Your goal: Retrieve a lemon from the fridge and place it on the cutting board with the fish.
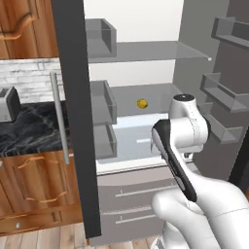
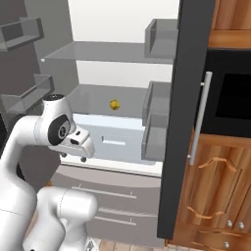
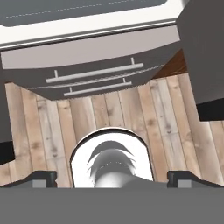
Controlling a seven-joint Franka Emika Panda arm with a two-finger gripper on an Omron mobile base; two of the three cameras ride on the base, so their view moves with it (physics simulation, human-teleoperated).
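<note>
Fridge [image 1: 146, 63] open, both doors swung wide, grey shelves and door bins on show. Lemon [image 1: 142, 103] on the middle shelf, toward its front edge, alone, apart from walls and bins; same lemon [image 2: 114, 104] small and yellow from the right base view, near that shelf's centre. Below it a pale crisper front, then two lower drawers [image 2: 105, 206] with bar handles. Arm folded in front of the fridge, elbow high, hand [image 2: 78, 143] hanging at about the level of the crisper, well short of the lemon. Hand view aimed down at the drawers [image 3: 94, 74] and a wooden plank floor [image 3: 105, 113]. Jaws spread wide: tips [image 3: 41, 178] at the far left and right of the bottom edge, nothing between them. Marble surface [image 1: 29, 129] left of the fridge, toaster [image 1: 8, 103] on it near the back wall, wooden cabinets [image 1: 34, 187] below. Dark oven panel [image 2: 230, 93] and more wooden cabinets right of the fridge.
</note>
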